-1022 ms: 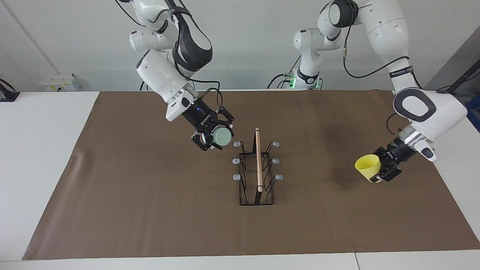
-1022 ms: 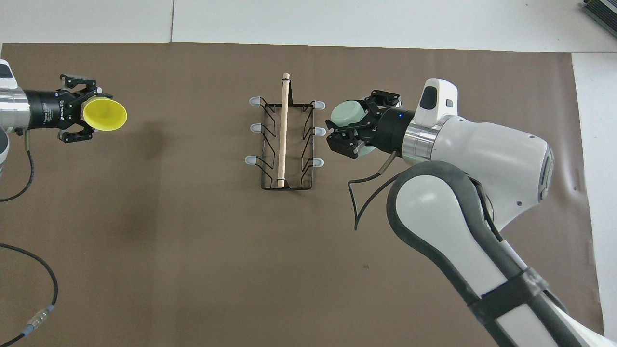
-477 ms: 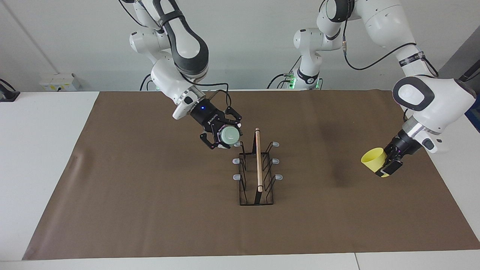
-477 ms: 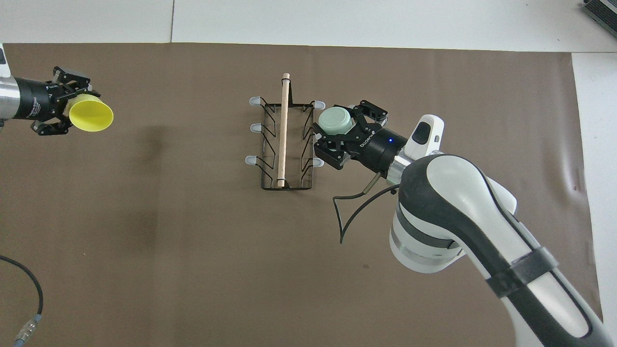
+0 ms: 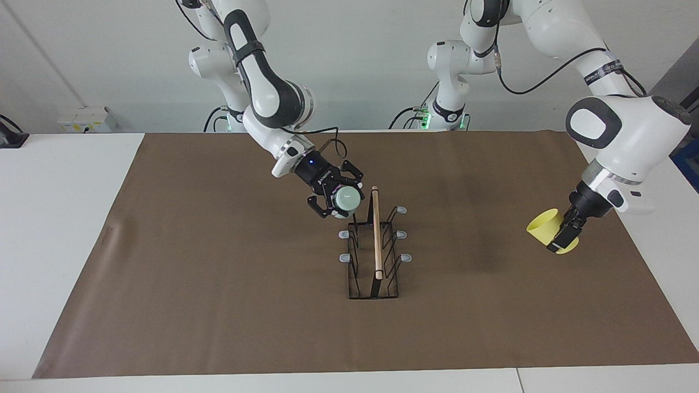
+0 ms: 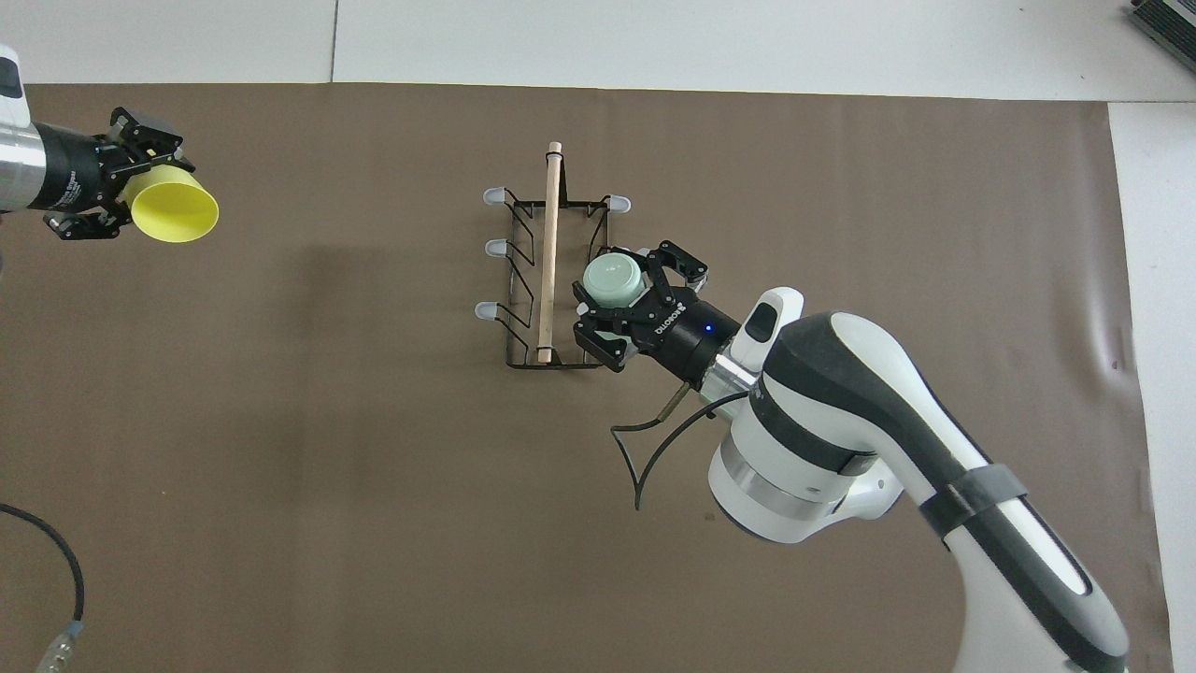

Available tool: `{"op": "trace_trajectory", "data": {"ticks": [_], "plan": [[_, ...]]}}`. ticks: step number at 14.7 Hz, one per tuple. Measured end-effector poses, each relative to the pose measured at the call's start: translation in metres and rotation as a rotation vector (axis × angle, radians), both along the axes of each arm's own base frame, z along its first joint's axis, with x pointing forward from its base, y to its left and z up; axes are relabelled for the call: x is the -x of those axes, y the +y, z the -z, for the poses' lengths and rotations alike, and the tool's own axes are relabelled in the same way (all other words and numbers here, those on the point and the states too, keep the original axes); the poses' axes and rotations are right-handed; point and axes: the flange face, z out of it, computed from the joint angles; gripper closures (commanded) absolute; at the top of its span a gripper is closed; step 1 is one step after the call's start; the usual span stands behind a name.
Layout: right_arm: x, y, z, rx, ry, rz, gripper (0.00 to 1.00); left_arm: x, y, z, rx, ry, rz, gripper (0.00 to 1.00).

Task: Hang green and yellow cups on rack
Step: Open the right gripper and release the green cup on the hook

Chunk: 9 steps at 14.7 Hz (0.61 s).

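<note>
Holding the mint green cup base-out over the rack's robot-side end, the right gripper is clamped; at the rack's three o'clock in the facing view, left gripper grips the yellow cup above bare brown mat.

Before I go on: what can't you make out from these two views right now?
- Facing view: whether the green cup, held by the right gripper, touches the rack; the cup hides the prong.
- Overhead view: the left gripper grips the yellow cup; its arm is cut by the edge.

Both hands clamped, aloft.
</note>
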Motion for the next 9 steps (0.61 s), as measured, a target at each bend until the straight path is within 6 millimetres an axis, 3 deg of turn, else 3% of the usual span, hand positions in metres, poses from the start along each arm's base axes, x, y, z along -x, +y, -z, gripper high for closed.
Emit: {"op": "trace_trajectory", "data": {"ticks": [5,9], "plan": [[0.007,0.011,0.003,-0.014,0.004,-0.004,1.00,-0.002,-0.005,-0.008,-0.075,-0.035,0.031,1.00],[0.018,0.010,0.036,0.010,-0.035,-0.018,1.00,-0.006,-0.027,-0.015,-0.118,-0.090,0.063,1.00]]}}
